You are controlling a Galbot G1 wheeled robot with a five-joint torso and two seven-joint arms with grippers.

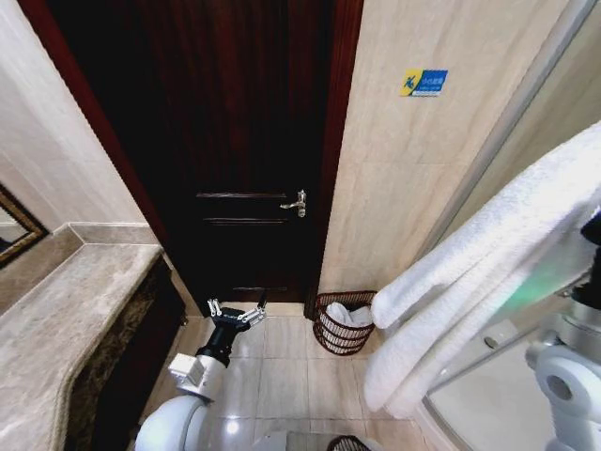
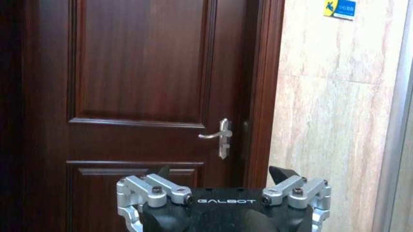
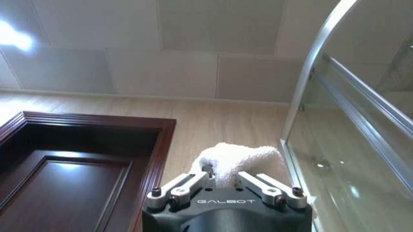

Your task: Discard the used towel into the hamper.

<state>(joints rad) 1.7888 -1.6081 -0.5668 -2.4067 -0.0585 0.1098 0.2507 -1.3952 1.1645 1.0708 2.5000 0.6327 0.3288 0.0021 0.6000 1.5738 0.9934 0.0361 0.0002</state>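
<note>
A: Where is the towel?

B: Clamped in the raised right gripper, draping down at right; the left gripper hangs low with jaws apart, holding nothing.

A: And the hamper?

B: On the floor by the door; carrying is underway; the next move likely calls for lowering the towel over its rim.

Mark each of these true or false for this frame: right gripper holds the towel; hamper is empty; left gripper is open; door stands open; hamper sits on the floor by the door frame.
1. The right gripper holds the white towel: true.
2. The hamper is empty: false, white cloth already lies in it.
3. The left gripper is open: true, and it holds nothing.
4. The door stands open: false, it is shut.
5. The hamper sits on the floor by the door frame: true.
</note>
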